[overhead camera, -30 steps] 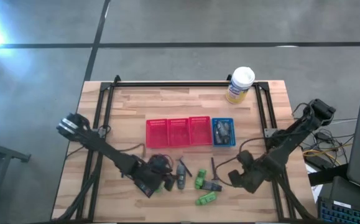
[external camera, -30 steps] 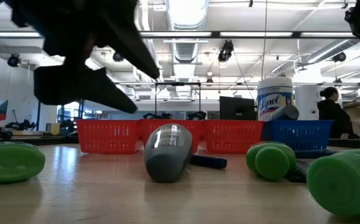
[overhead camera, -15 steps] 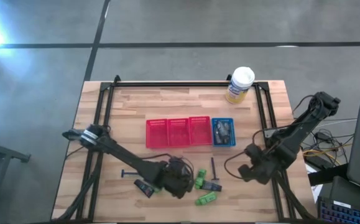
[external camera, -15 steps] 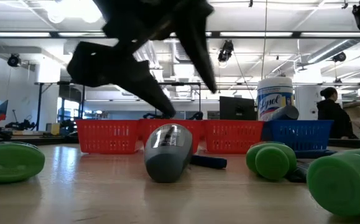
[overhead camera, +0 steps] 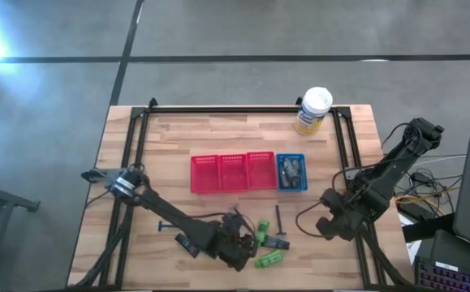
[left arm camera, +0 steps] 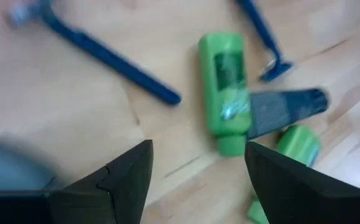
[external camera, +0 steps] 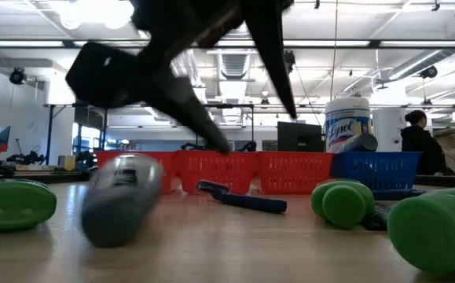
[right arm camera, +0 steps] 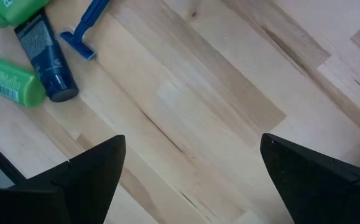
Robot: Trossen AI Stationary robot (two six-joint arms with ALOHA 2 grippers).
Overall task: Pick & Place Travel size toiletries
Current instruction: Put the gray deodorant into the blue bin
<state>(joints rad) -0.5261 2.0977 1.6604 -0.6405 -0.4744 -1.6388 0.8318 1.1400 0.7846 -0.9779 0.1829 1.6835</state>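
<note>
The toiletries lie scattered near the table's near edge. In the left wrist view there is a green tube (left arm camera: 225,87), two blue razors (left arm camera: 105,53) (left arm camera: 263,37), a black tube (left arm camera: 285,109) and a second green tube (left arm camera: 298,143). My left gripper (overhead camera: 236,243) (left arm camera: 198,146) hovers open over them. A grey oval bottle (external camera: 121,200) lies blurred on the wood, apart from the fingers (external camera: 227,145) above it. Farther right, my right gripper (overhead camera: 325,225) (right arm camera: 192,140) is open over bare wood, with a green tube (right arm camera: 9,81), a dark tube (right arm camera: 46,59) and a razor (right arm camera: 83,31) ahead of it.
Three red mesh baskets (overhead camera: 232,172) and a blue basket (overhead camera: 291,172) holding small items stand in a row at mid-table. A white-and-yellow canister (overhead camera: 313,110) stands at the far edge. A black frame (overhead camera: 137,138) borders the table. A person (external camera: 420,141) shows in the room behind.
My left gripper has swept toward the table's right and slightly toward the near edge, coming over the cluster of toiletries. The grey bottle has rolled from the middle of the low view toward the table's left. My right gripper has drawn back a little toward the right edge.
</note>
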